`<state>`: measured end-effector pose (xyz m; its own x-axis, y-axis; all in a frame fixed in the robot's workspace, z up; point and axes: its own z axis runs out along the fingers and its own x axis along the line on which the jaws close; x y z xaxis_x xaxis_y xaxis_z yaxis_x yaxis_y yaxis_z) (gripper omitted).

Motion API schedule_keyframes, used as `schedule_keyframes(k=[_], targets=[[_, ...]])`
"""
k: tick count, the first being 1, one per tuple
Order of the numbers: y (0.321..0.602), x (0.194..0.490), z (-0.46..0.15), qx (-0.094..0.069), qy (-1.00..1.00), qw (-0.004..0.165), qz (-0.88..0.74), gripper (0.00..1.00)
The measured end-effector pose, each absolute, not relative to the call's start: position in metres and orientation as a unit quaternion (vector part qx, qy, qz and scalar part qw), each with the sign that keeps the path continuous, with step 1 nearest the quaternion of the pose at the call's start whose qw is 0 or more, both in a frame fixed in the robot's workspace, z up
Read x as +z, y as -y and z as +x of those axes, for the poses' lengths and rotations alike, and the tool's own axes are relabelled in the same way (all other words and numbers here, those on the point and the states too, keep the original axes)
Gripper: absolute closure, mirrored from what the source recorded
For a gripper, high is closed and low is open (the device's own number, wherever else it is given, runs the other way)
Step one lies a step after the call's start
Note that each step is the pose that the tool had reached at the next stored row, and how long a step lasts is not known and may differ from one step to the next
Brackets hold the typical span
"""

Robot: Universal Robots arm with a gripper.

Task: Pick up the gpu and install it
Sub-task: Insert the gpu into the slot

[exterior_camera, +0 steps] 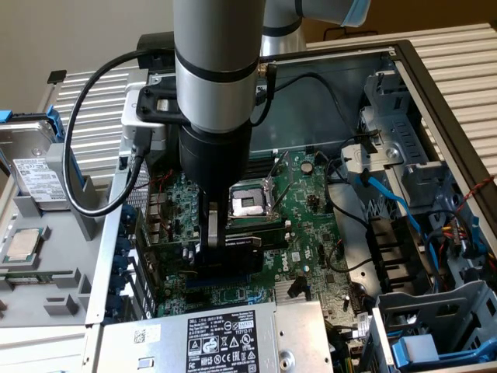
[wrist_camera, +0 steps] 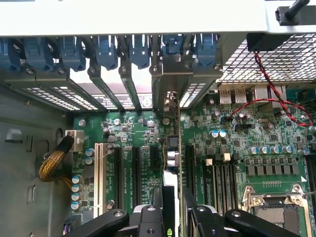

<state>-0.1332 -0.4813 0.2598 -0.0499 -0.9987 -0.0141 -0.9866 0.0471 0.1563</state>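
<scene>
We found the pincer lowered inside the open computer case, clamped on the gpu, which stood on edge directly over the motherboard. In the wrist view the card ran between the black fingers, its silver bracket up against the rear slot openings beneath the blue clips. We could not tell whether it was fully seated. The processor socket lay just beside it.
</scene>
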Motion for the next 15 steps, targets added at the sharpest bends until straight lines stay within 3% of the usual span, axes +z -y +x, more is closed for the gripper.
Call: schedule_keyframes(k=[15], targets=[[0.4814,0.2606,-0.1331,-0.063,0.722,0.051,0.688,0.74]])
